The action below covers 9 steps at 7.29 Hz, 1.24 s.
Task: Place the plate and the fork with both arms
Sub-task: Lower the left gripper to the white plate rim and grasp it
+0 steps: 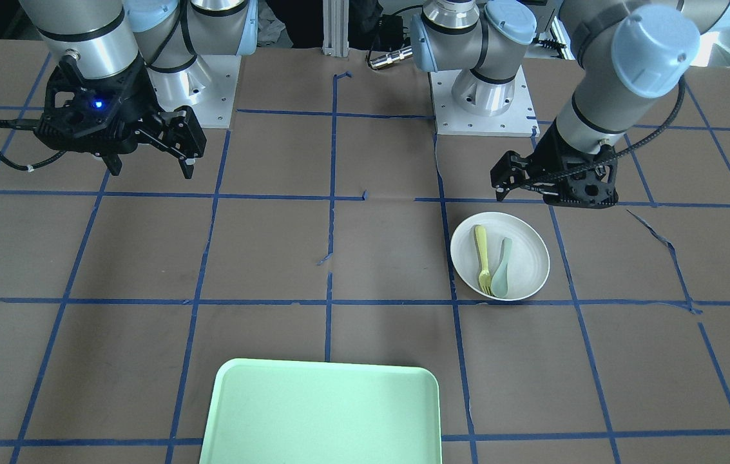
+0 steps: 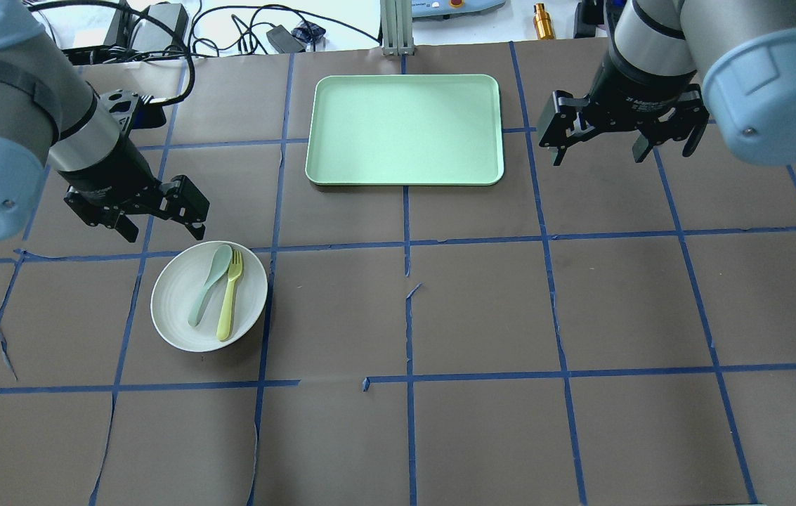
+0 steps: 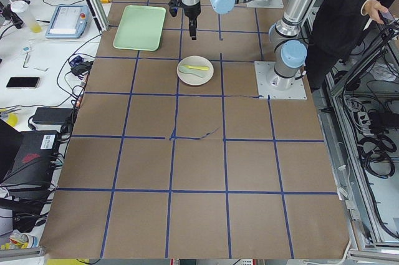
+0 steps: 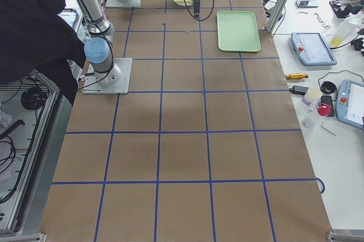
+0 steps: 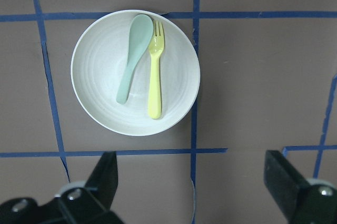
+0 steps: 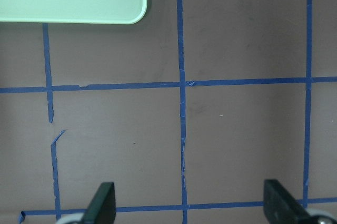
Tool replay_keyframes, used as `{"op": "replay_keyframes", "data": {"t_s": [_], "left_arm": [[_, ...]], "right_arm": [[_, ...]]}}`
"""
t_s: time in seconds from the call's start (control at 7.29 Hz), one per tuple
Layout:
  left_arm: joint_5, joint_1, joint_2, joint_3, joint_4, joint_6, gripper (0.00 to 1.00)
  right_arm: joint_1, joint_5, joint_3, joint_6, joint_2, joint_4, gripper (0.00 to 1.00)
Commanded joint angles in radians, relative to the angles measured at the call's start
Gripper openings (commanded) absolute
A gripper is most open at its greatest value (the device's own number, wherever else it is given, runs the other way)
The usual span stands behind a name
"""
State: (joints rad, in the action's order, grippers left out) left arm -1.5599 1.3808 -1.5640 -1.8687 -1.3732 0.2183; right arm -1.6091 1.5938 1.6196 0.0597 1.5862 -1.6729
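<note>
Overhead exterior view: my left gripper (image 2: pixel 163 226) hangs with jaws spread wide, holding nothing, just past the plate's far rim. The plate (image 2: pixel 176 320) sits toward the worktop's left edge, and the fork (image 2: pixel 229 303) lies in it beside a spoon (image 2: pixel 205 289). My right gripper (image 2: pixel 601 151), jaws apart and empty, hovers near the far edge, right of the green tray (image 2: pixel 405 130).

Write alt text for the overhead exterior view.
A white plate holding a yellow fork and a grey-green spoon sits left on the table, just below the open left gripper. A green tray lies top centre, the open right gripper beside it.
</note>
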Motion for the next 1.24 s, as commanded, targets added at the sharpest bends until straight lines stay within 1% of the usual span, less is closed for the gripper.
{"op": "replay_keyframes", "data": {"t_s": [0.0,0.14,0.27,0.41,0.55,0.69,0.82,0.96,1.1], "left_arm": [[-0.011,-0.171,-0.028,-0.25,0.28,0.204,0.98],[-0.008,-0.219,-0.059,-0.336,0.41,0.258,0.92],[-0.011,-0.227,-0.098,-0.354,0.475,0.263,0.9],[-0.015,-0.233,-0.131,-0.352,0.497,0.271,0.76],[-0.016,-0.233,-0.157,-0.352,0.534,0.271,0.75],[-0.016,-0.233,-0.177,-0.345,0.557,0.27,0.63],[-0.014,-0.233,-0.188,-0.34,0.562,0.262,0.54],[-0.011,-0.233,-0.194,-0.336,0.562,0.26,0.43],[-0.009,-0.233,-0.195,-0.334,0.56,0.26,0.15]], "right_arm": [[0.0,0.0,0.0,0.002,0.001,-0.001,1.0],[0.0,0.0,0.0,-0.001,0.0,-0.001,1.0],[0.0,0.0,0.0,0.0,0.0,-0.001,1.0],[0.0,0.0,0.0,-0.001,0.0,0.001,1.0],[0.0,0.0,0.0,-0.001,0.0,-0.001,1.0],[0.0,0.0,0.0,-0.001,0.0,0.001,1.0],[0.0,0.0,0.0,-0.001,0.0,0.001,1.0],[0.0,0.0,0.0,-0.001,0.0,-0.001,1.0],[0.0,0.0,0.0,0.0,0.0,0.001,1.0]]}}
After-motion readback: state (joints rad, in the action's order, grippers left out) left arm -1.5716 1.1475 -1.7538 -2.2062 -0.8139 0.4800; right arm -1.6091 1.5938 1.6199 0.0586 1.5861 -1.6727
